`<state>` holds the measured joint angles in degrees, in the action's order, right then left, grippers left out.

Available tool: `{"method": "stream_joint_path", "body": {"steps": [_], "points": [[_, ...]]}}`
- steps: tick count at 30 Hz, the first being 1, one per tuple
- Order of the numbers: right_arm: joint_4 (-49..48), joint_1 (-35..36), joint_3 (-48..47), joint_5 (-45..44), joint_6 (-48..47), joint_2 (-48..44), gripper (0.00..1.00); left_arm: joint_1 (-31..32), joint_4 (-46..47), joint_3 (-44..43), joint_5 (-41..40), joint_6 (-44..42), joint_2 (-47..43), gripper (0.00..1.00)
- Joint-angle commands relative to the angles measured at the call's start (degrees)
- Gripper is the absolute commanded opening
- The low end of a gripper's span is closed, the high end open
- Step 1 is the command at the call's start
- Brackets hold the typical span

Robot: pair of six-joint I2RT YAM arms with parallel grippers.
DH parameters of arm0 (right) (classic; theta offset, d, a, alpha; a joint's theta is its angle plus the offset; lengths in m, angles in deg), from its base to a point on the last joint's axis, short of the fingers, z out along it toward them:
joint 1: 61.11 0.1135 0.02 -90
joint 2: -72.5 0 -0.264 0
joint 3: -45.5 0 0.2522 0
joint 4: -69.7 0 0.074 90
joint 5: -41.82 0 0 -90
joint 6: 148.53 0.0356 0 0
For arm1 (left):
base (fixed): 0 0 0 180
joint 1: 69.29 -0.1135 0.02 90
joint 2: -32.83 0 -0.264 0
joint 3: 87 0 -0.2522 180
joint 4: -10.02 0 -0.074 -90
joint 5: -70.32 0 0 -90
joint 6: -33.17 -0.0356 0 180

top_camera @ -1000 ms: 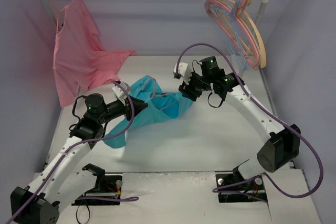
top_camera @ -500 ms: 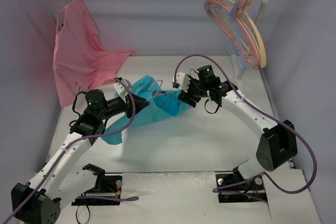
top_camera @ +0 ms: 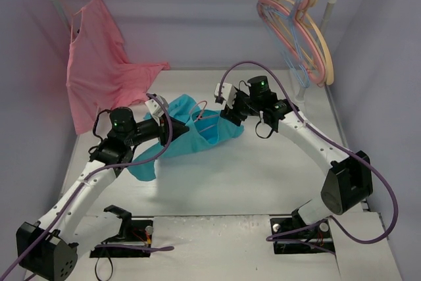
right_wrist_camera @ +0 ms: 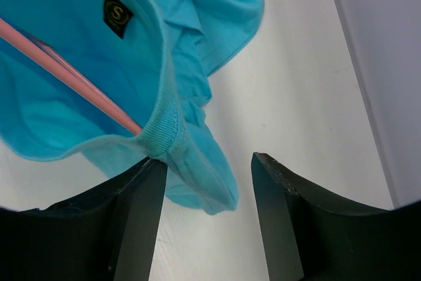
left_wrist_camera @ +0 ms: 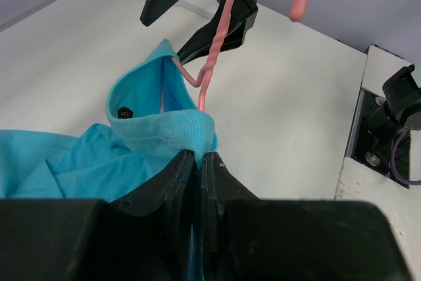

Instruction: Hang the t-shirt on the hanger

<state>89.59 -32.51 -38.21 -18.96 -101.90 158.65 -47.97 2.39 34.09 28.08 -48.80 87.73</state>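
Here the left arm stretches toward mid-table, the left gripper (left_wrist_camera: 197,156) pinched tight on the collar of the t-shirt (top_camera: 214,135), which is bunched between both arms with the hanger (left_wrist_camera: 214,57) threaded up through its neck. The right gripper (right_wrist_camera: 207,162), bent down from the far side, has its jaws apart beside the collar ribbing, seemingly gripping nothing. The collar label (right_wrist_camera: 115,14) reads "S"; a pink garment (top_camera: 95,70) hangs behind.

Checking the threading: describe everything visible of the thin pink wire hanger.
The thin pink wire hanger looks smooth, with a twisted neck and a hook tip above. The neck rises tilted out of the collar of the teal cloth t-shirt, which surrounds it; most of the triangle is hidden inside. The right wrist view shows two straight wires crossing within the cloth.
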Motion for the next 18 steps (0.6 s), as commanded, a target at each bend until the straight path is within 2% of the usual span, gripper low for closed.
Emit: {"method": "stream_joint_path", "body": {"steps": [1, 11, 14, 16, 17, 18], "points": [[-3.15, 0.58, -3.17, 4.97, 1.45, -1.25, 0.54, 0.12, 5.21, -5.3, 2.41, -0.83, 0.56, 0.0], [2.22, 2.34, -3.7, 10.16, 1.89, 0.95, 0.43, 0.12, 5.47, -7.15, 4.0, -1.35, 2.59, 0.0], [2.13, 2.34, -3.96, 10.43, 1.71, 1.13, 0.34, 0.12, 5.12, -7.41, 4.53, -1.7, 2.67, 0.0], [2.22, 2.34, -4.22, 10.34, 1.28, 1.21, 0.22, 0.12, 4.86, -7.5, 4.7, -1.79, 2.41, 0.0], [2.31, 2.34, -4.31, 10.08, 1.1, 1.13, 0.13, 0.12, 4.25, -7.5, 4.79, -2.31, 2.32, 0.0], [2.65, 2.34, -4.49, 9.9, 0.93, 0.95, 0.09, 0.12, 3.63, -7.76, 4.53, -2.75, 2.24, 0.0]]}}
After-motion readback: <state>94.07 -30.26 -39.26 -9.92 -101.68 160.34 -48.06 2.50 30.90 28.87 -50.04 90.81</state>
